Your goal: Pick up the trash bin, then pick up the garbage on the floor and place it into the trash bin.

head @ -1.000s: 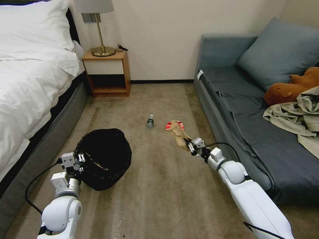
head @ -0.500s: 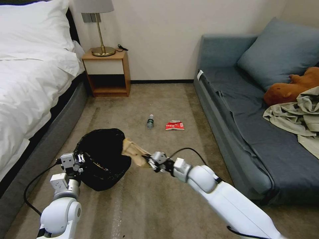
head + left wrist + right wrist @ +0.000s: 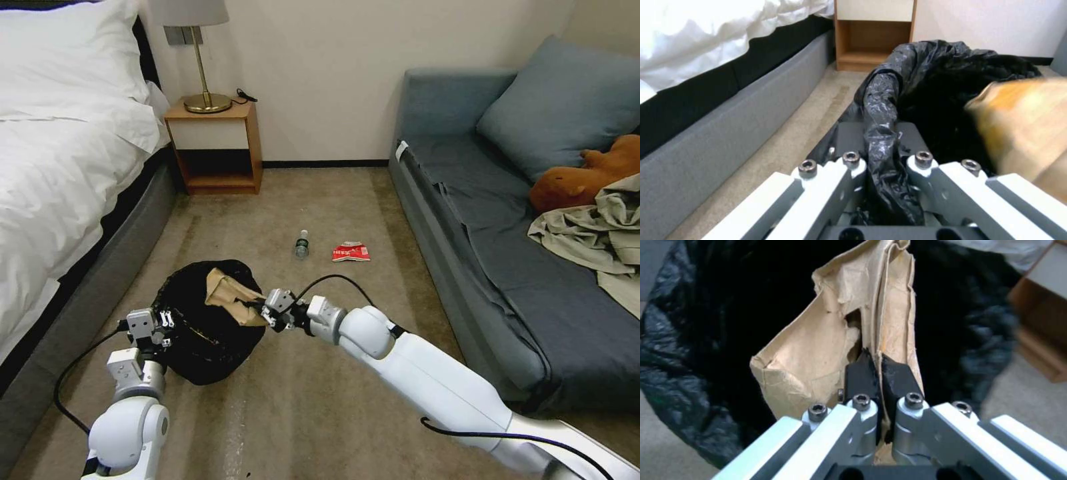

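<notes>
Swinging leftward across the carpet over the last second, my right gripper [image 3: 261, 313] now reaches past the near-right rim of the trash bin [image 3: 200, 353], and the tan paper bag [image 3: 227, 293] it carries has gone from beside the red-and-white packet [image 3: 351, 252] to above the bin's black-lined mouth. From the right wrist view I see the right gripper [image 3: 874, 368] pinched tight on a fold of the paper bag [image 3: 818, 353], its dark pads nearly meeting with the paper between them. The bag's long axis runs straight on from the gripper, outward over the dark opening, so I judge that letting go drops it inside the liner rather than on the rim. My left gripper [image 3: 162, 320] sits at the bin's near-left edge; in its wrist view the left gripper [image 3: 882, 166] is clamped on a twisted strip of black liner, holding the trash bin [image 3: 951, 76] tipped toward the incoming bag [image 3: 1027, 126]. Farther out on the floor, well apart from the bin, lie the clear bottle [image 3: 301, 244] and the red-and-white packet, both nearer my right arm.
</notes>
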